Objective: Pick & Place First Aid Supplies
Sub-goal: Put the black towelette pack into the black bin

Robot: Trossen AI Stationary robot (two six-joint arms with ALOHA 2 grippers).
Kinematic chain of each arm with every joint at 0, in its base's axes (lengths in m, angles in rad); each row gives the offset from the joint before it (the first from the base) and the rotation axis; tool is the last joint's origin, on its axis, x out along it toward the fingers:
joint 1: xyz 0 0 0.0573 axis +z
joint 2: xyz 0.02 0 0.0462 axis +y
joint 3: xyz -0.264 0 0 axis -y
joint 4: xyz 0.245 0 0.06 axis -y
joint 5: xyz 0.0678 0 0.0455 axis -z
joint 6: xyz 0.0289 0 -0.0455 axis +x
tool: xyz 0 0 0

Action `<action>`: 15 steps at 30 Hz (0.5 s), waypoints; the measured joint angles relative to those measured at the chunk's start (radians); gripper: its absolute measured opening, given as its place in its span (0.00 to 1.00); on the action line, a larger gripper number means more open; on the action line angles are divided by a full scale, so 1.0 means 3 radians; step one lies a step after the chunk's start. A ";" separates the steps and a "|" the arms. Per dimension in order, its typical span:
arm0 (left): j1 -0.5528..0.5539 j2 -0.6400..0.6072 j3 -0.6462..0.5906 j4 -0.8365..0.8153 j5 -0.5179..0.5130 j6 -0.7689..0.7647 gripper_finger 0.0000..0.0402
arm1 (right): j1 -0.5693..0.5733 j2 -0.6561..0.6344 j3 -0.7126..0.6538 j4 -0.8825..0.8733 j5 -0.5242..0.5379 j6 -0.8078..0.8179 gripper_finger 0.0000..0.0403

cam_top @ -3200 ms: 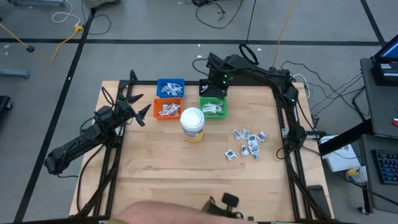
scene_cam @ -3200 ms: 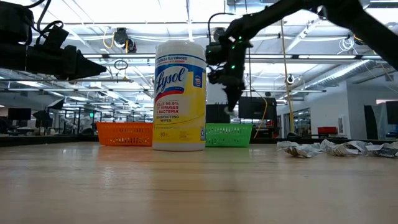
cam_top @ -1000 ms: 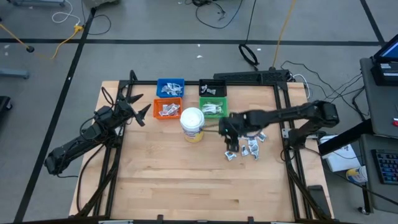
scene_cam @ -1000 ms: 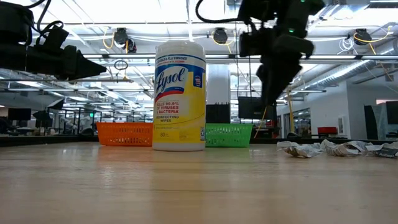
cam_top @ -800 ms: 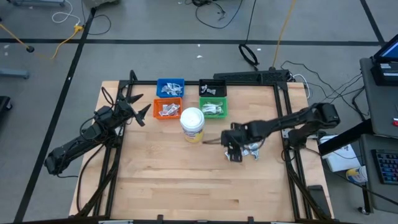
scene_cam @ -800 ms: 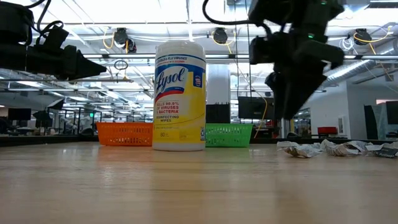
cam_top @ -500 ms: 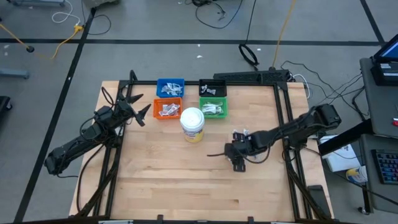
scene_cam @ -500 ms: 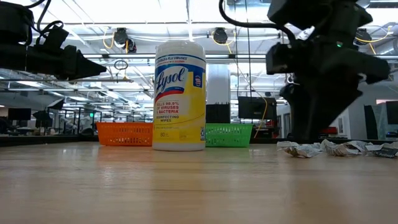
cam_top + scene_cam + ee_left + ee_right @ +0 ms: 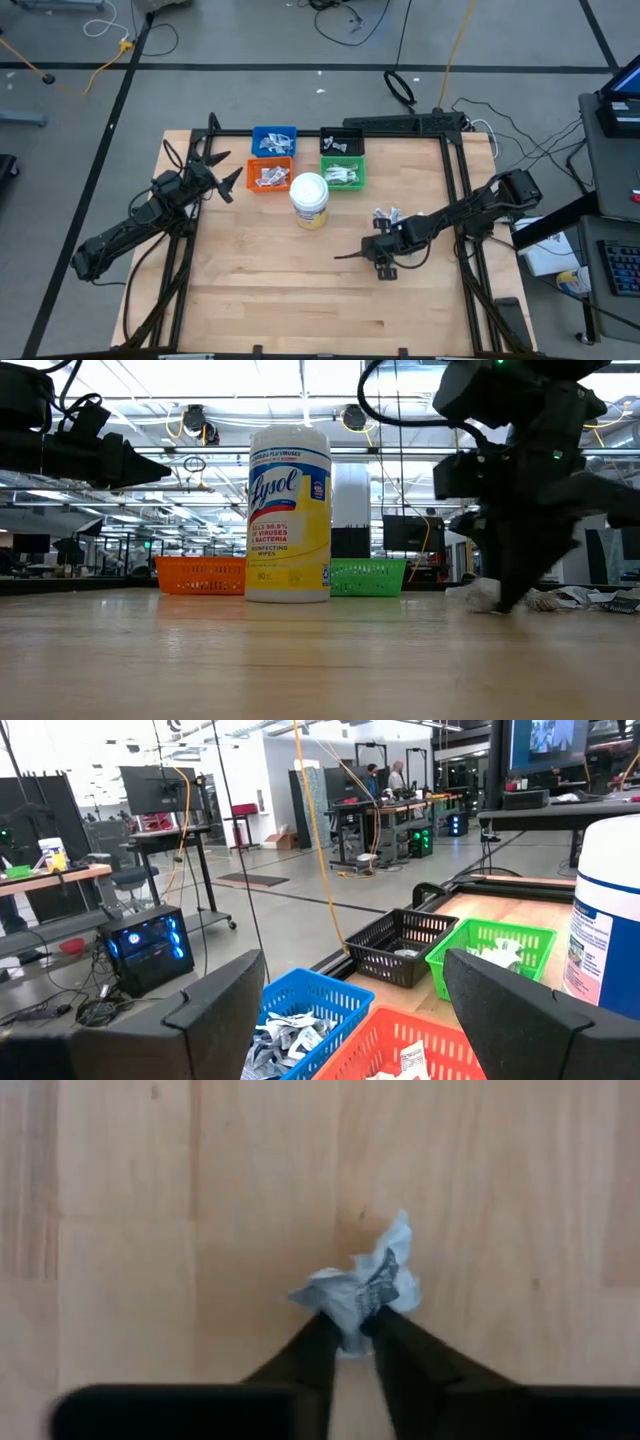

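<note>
Pickup step: right gripper (image 9: 350,1332), low just right of the tabletop's (image 9: 260,290) middle, pinches one crumpled packet (image 9: 362,1288); left gripper (image 9: 228,180) waits spread open; next, probably lift toward a bin.

Looking straight down at the pale wooden table (image 9: 150,1210), the right gripper (image 9: 350,1338) has its two dark fingers (image 9: 405,1355) pinched close together on the near edge of a small crumpled white packet (image 9: 362,1288). The packet carries dark print, too creased to read, and seems to lie on the wood.
</note>
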 joint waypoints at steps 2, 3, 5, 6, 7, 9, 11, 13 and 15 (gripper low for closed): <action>0.0001 -0.0001 0.0001 0.0002 0.0001 0.0000 0.77 | -0.0002 -0.0059 0.0042 -0.0043 0.0032 -0.0097 0.05; 0.0000 -0.0001 0.0000 0.0000 0.0000 0.0000 0.77 | -0.0008 -0.0101 0.0072 -0.0094 0.0039 -0.0141 0.03; 0.0000 0.0000 0.0001 0.0000 -0.0001 0.0000 0.77 | -0.0044 -0.0185 0.0164 -0.0230 0.0086 -0.0150 0.04; 0.0000 -0.0001 0.0000 0.0000 0.0001 0.0000 0.77 | -0.0060 -0.0218 0.0215 -0.0338 0.0117 -0.0153 0.05; 0.0001 -0.0001 0.0000 0.0000 -0.0002 0.0000 0.77 | -0.0086 -0.0246 0.0273 -0.0457 0.0121 -0.0161 0.05; 0.0000 0.0000 0.0000 0.0000 -0.0001 0.0000 0.77 | -0.0156 -0.0318 0.0367 -0.0691 0.0120 -0.0256 0.03; 0.0000 0.0000 0.0000 0.0000 -0.0002 0.0000 0.77 | -0.0230 -0.0376 0.0472 -0.0857 0.0121 -0.0379 0.02; 0.0001 0.0000 0.0001 0.0000 -0.0001 0.0000 0.77 | -0.0328 -0.0421 0.0556 -0.1000 0.0109 -0.0511 0.02; 0.0001 -0.0001 0.0000 -0.0001 -0.0002 0.0000 0.77 | -0.0455 -0.0434 0.0628 -0.1121 0.0097 -0.0655 0.02</action>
